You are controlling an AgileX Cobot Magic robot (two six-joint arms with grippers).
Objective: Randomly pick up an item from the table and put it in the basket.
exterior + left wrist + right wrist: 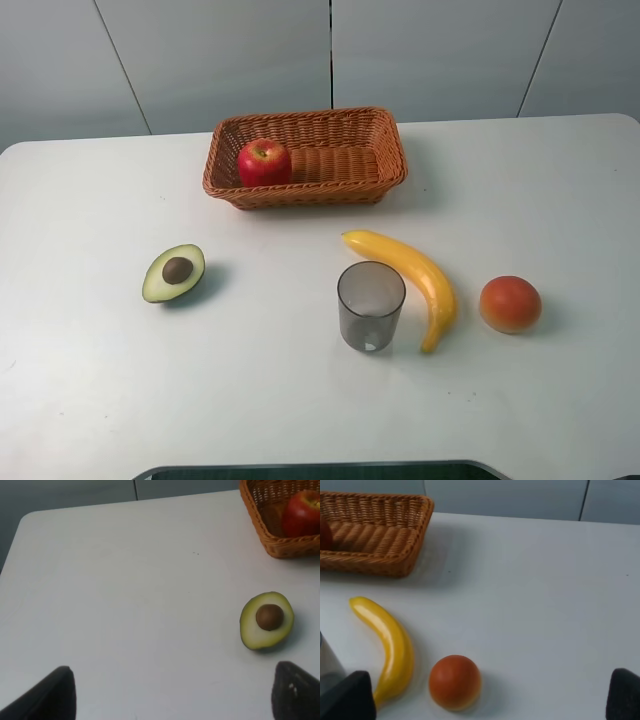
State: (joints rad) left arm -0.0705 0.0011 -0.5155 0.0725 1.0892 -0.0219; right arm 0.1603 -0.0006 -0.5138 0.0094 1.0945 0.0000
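The red apple lies inside the orange-brown wicker basket, at its left end, at the back middle of the white table. It also shows in the left wrist view inside the basket. The right wrist view shows the basket and a sliver of the apple. Neither arm shows in the exterior high view. The left gripper is open and empty over bare table, its dark fingertips wide apart. The right gripper is open and empty, with wide-set fingertips.
A halved avocado lies at the left. A grey translucent cup stands in the middle front, a yellow banana beside it, and an orange-pink round fruit at the right.
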